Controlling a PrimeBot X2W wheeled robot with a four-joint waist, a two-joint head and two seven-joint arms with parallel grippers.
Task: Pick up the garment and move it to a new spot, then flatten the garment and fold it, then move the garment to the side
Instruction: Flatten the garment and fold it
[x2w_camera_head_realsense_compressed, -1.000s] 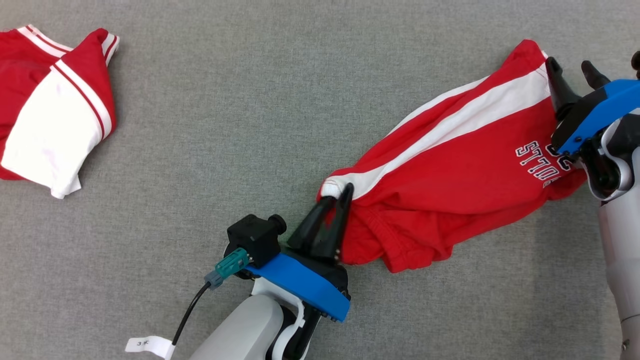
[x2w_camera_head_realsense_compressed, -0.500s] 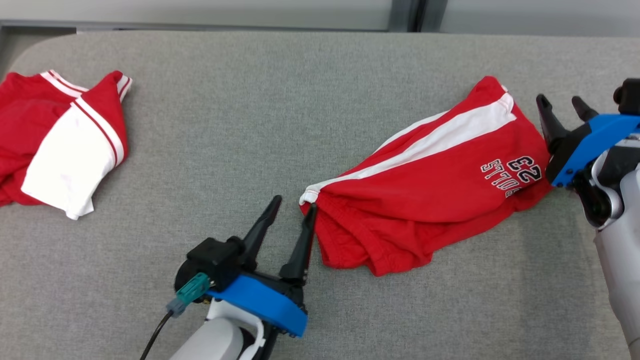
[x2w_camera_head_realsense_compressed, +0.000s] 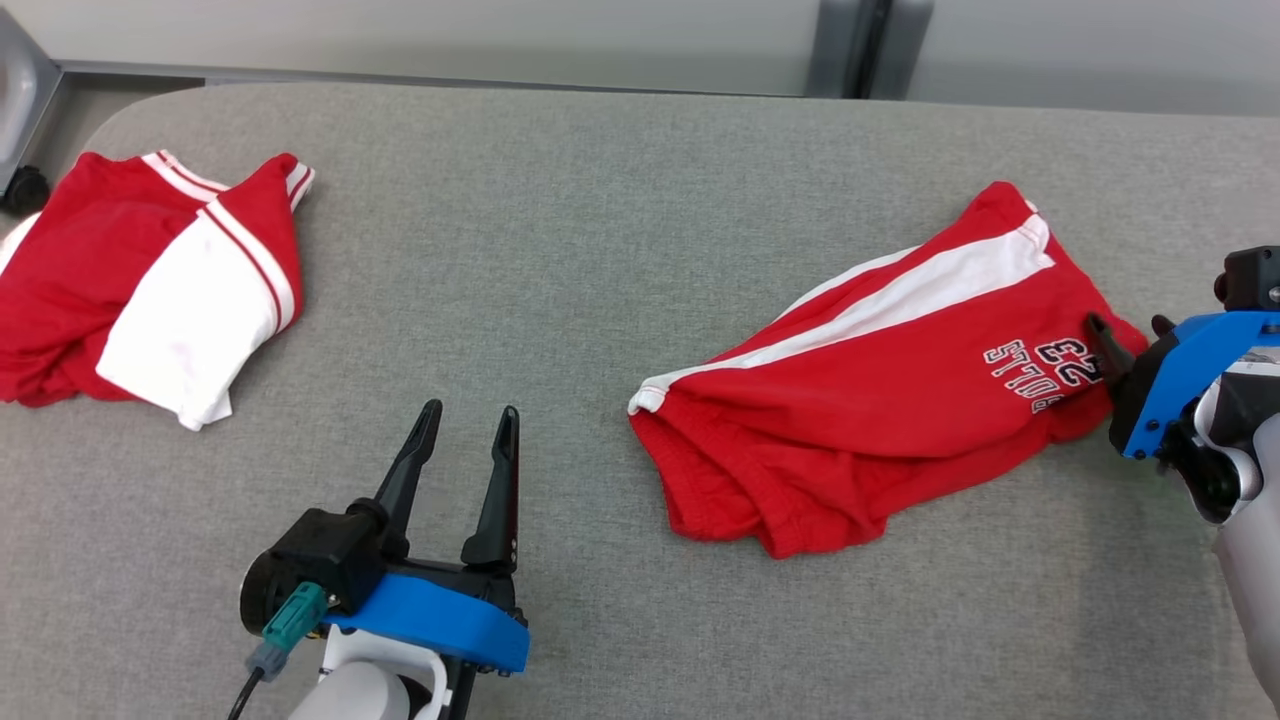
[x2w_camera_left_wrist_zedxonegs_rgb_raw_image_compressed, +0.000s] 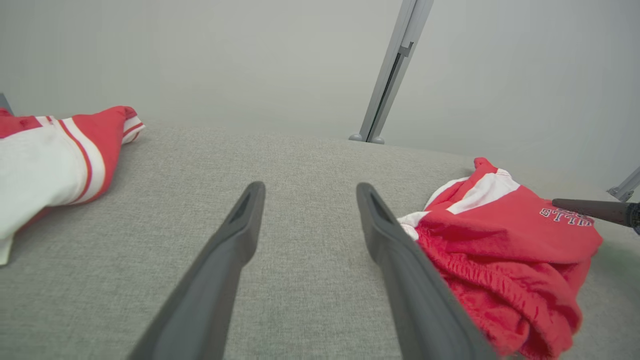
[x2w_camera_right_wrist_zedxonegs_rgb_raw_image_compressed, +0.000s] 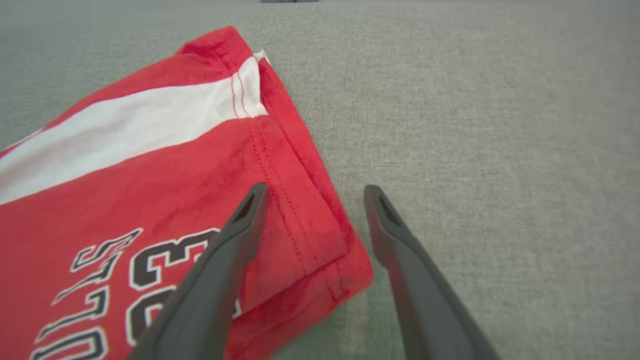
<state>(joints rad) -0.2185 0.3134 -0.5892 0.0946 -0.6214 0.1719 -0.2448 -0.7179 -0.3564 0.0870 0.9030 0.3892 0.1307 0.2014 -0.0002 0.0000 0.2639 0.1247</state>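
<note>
Right wrist view, fingers: the right gripper (x2w_camera_right_wrist_zedxonegs_rgb_raw_image_compressed: 316, 188) has its two dark fingers apart and holds nothing. One finger is over the hem of the red shorts (x2w_camera_right_wrist_zedxonegs_rgb_raw_image_compressed: 150, 165). The other is over the bare grey table (x2w_camera_right_wrist_zedxonegs_rgb_raw_image_compressed: 475, 125).
Touching: I cannot tell if that finger rests on the cloth.
Left gripper (x2w_camera_head_realsense_compressed: 471, 408): its fingers are apart too and hold nothing. It is over bare table, well apart from the shorts.
Shorts: they lie bunched up on the right part of the table, with a white stripe along one side.
Hidden: in the head view the right gripper covers the end of the writing.
Writing: "23" and "ULLS" in black and white letters. The first letter is cut off.
Other cloth: a red and white shirt (x2w_camera_head_realsense_compressed: 150, 290) lies at the far left, cut off by the edge.
</note>
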